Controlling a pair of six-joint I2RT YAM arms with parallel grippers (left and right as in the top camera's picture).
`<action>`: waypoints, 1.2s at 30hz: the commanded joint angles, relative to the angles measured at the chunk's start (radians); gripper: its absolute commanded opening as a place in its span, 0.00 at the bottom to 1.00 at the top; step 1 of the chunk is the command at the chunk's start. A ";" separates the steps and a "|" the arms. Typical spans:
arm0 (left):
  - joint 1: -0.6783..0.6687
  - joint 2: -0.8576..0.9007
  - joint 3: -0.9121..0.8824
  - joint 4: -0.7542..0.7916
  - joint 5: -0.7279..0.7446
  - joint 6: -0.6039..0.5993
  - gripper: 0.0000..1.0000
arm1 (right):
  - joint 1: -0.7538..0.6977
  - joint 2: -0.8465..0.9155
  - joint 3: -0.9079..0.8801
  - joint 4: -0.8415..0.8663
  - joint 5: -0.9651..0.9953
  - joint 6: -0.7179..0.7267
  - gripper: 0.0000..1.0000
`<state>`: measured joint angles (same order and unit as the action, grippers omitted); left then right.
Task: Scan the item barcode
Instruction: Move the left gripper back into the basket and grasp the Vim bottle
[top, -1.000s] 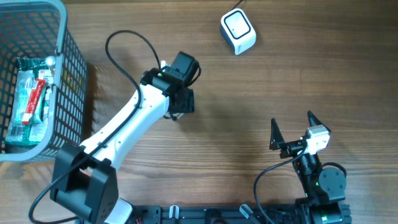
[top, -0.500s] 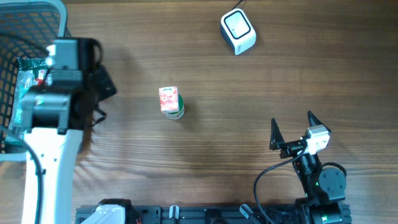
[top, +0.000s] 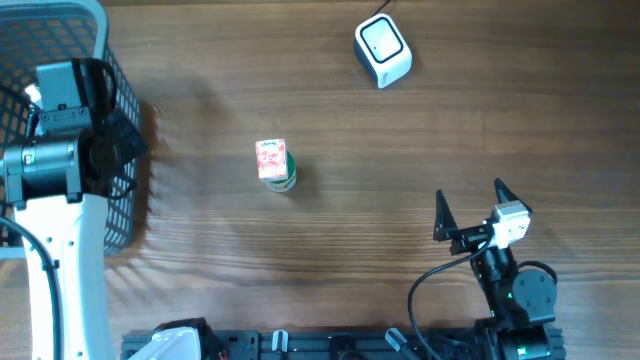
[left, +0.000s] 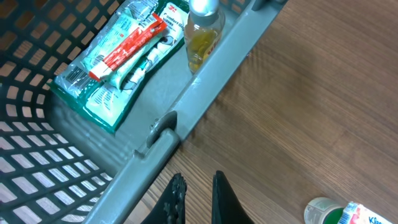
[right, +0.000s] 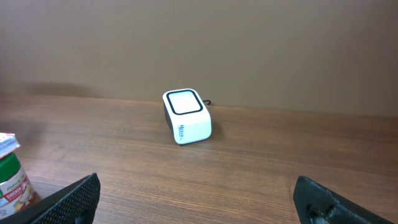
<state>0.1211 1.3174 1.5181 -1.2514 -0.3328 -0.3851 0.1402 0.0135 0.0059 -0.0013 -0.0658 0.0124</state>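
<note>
Operator: Since a second ago my left arm has swung off the middle of the wooden table (top: 400, 150) and out over the grey plastic mesh basket (top: 100, 45). The small red-and-white item on a green-lidded can that sat under it is now uncovered there.

Desk: What are the jaws doing?

Operator: The left gripper (left: 198, 193) is pinched together with nothing between the fingers, hanging above the basket rim. The right gripper (top: 472, 208) has stayed put, jaws spread wide and empty.

Desk: Where's the item from each?

Operator: From the left jaws it lies off to the right, well apart, just showing in the lower right corner of that wrist view. From the right jaws it lies ahead and far to the left, at the edge of that wrist view. The white box scanner with the dark-rimmed window (right: 186, 116) is straight ahead of the right jaws. Seen from overhead, the item's long axis runs roughly away from my base, with the red-and-white box lying on top of the green-lidded can.

Desk: Which arm goes?

Operator: I judge the left a little nearer, but it is shut and over the basket. The right is already open and faces the scanner. Either should close across that long axis.
</note>
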 joint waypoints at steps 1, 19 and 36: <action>0.008 0.014 -0.009 -0.002 -0.024 0.014 0.09 | -0.005 -0.006 -0.001 0.002 0.009 -0.011 1.00; 0.008 0.022 -0.052 0.034 -0.137 0.011 0.15 | -0.005 -0.006 -0.001 0.002 0.009 -0.012 1.00; 0.017 0.022 0.257 0.307 0.330 0.236 0.63 | -0.005 -0.006 -0.001 0.002 0.009 -0.011 1.00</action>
<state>0.1242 1.3537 1.6020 -1.0264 -0.0807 -0.2379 0.1402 0.0135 0.0059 -0.0013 -0.0662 0.0124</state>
